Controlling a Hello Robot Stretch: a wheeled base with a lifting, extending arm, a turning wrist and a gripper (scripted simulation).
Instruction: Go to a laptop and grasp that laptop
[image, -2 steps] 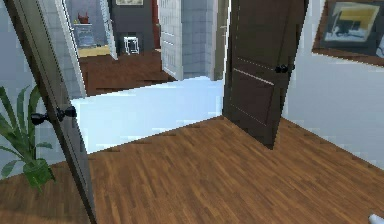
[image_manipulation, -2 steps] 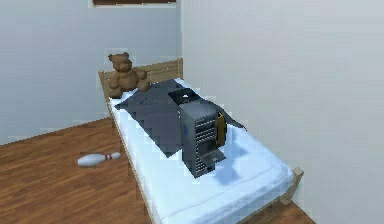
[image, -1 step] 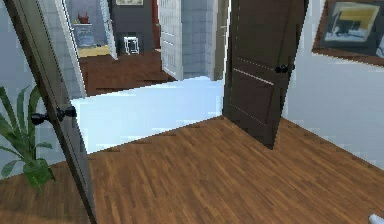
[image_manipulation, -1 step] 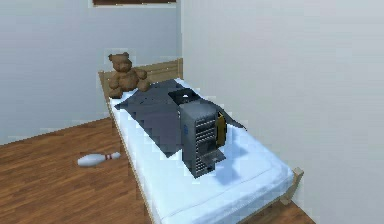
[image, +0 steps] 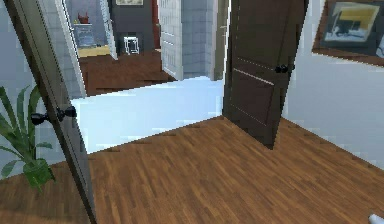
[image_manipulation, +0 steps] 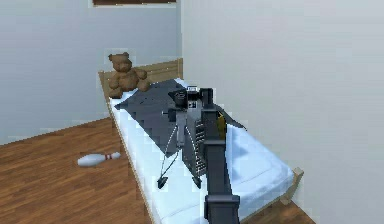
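Observation:
In the arm side view my arm (image_manipulation: 214, 160) rises as a dark bar over a bed (image_manipulation: 250, 165) with a white sheet. At the arm's far end are the white marker squares, and left of them the gripper (image_manipulation: 178, 104). A dark flat cover (image_manipulation: 150, 118) lies across the bed right behind the gripper. I cannot tell whether the gripper holds anything. No shape on the bed reads clearly as a laptop.
A brown teddy bear (image_manipulation: 124, 72) sits at the bed's head. A white bowling pin (image_manipulation: 97, 160) lies on the wood floor. Ahead, two dark doors (image: 262, 65) stand ajar around a pale blue floor (image: 150, 108). A plant (image: 22, 135) is at left, a framed picture (image: 352, 30) at right.

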